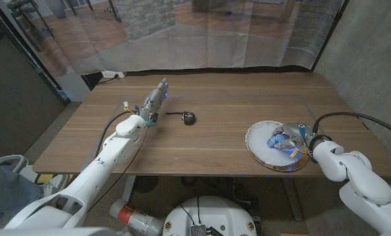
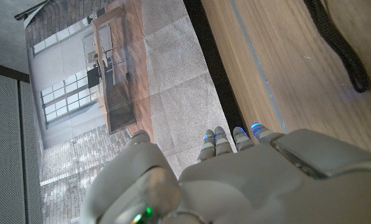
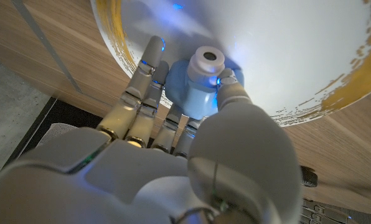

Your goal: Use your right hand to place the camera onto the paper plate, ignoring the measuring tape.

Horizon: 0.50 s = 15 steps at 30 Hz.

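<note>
- Camera [image 3: 201,84]: small, blue, white lens; sits over the paper plate [image 1: 258,133] near the table's right front edge.
- Right hand [image 1: 288,139]: fingers clamped around it.
- Advice: confirm full contact, spread fingers gently, withdraw without dragging.
- Left hand [image 1: 153,101]: fingers extended, holding nothing, near the measuring tape [image 1: 188,118].

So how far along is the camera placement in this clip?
Nearly done. The right hand has the blue camera over the paper plate, its fingers around it; whether it already rests on the plate is unclear. Release and withdrawal remain. The measuring tape sits untouched mid-table, and the left hand holds nothing.
</note>
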Each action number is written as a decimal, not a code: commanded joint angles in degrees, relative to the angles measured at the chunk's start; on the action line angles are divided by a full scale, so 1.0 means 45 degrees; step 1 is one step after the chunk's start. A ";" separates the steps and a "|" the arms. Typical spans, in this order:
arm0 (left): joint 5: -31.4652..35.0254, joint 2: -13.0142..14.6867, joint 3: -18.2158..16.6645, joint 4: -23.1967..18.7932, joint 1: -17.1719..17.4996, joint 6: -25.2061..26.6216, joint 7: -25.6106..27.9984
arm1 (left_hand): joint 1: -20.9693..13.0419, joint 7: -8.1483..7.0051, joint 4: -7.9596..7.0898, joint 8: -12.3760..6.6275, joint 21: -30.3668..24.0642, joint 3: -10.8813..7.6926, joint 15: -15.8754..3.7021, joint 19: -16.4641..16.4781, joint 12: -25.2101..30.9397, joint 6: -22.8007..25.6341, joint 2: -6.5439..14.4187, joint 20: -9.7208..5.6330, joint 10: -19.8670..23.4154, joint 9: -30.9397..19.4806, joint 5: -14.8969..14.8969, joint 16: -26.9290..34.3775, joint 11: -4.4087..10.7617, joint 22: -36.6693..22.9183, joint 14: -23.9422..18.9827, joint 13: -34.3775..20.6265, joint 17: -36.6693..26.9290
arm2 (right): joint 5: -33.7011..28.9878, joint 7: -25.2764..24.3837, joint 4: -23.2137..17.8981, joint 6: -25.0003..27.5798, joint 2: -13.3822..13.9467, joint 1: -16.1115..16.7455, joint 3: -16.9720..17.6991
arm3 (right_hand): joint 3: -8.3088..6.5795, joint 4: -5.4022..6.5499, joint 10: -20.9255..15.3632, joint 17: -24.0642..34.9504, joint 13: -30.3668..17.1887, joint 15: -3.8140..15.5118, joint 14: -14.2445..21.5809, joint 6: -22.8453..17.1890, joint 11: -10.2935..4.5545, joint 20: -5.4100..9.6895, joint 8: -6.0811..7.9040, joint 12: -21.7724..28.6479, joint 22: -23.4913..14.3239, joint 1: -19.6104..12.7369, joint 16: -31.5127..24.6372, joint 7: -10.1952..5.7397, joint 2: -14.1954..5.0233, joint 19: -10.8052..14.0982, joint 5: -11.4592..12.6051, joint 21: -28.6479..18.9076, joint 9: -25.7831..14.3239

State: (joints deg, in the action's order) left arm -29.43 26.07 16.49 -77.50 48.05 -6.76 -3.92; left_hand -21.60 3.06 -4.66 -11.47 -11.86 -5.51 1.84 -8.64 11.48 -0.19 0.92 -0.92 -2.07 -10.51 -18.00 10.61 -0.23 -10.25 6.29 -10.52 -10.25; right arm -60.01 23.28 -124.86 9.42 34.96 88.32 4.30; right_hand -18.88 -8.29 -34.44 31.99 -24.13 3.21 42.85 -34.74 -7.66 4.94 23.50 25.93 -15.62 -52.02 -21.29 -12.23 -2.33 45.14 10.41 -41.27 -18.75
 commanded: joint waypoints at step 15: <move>0.0018 -0.0152 0.0099 0.0146 -0.0029 -0.0026 -0.0071 | -0.0051 0.0028 -0.0018 -0.0020 0.0044 0.0070 -0.0037 -0.0116 0.0037 0.0149 0.0176 0.0028 0.0041 -0.0058 0.0024 0.0034 0.0055 -0.0075 0.0067 -0.0054 -0.0059 | -0.0378 0.0323 -0.0577 -0.0065 0.0401 0.0164 0.0230 | 0.0443 0.0183 0.2206 -0.0070 0.0630 0.1250 -0.0528 0.1889 0.0175 0.0487 -0.1586 -0.1140 0.0215 0.0119 0.0880 -0.0031 0.0315 -0.0733 -0.0044 -0.0417 0.0782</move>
State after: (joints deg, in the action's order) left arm -29.41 25.66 16.74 -77.25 47.98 -6.77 -4.02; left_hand -21.72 3.01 -4.66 -11.47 -11.86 -5.52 1.84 -8.63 11.48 0.18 1.04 -0.92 -2.08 -10.51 -18.01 10.61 -0.22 -10.25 6.29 -10.52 -10.25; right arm -60.02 24.09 -126.28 9.32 36.29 88.86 4.93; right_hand -17.29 -7.36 -25.36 31.72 -21.45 4.13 41.36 -26.58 -6.99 4.70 16.91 21.29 -14.62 -52.29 -17.92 -12.28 -2.17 41.91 10.38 -42.81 -15.42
